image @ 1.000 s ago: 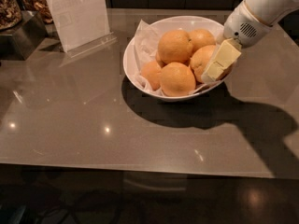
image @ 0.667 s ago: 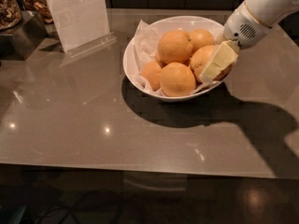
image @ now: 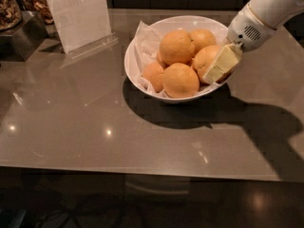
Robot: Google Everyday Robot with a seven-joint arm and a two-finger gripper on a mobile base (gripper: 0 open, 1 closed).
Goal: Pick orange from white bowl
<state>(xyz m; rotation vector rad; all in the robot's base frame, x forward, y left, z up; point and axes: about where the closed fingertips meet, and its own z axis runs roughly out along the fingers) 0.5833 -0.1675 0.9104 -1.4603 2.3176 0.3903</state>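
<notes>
The white bowl point(image: 142, 42), lined with crinkled white paper, stands at the back middle of the grey table. It holds several oranges. A large one point(image: 176, 46) sits on top in the middle, another point(image: 180, 80) at the front, and one point(image: 203, 38) at the back right. A smaller one point(image: 153, 75) lies low on the left. My gripper point(image: 216, 66) reaches in from the upper right, its cream part lying against the near right side of the large orange point(image: 205, 58) at the bowl's right rim. The far side of that orange is hidden.
A clear sign holder with a white sheet point(image: 78, 13) stands at the back left. A jar of brown nuts point(image: 8, 11) and a metal box point(image: 23, 34) are at the far left. The table's front edge point(image: 142, 172) runs across below.
</notes>
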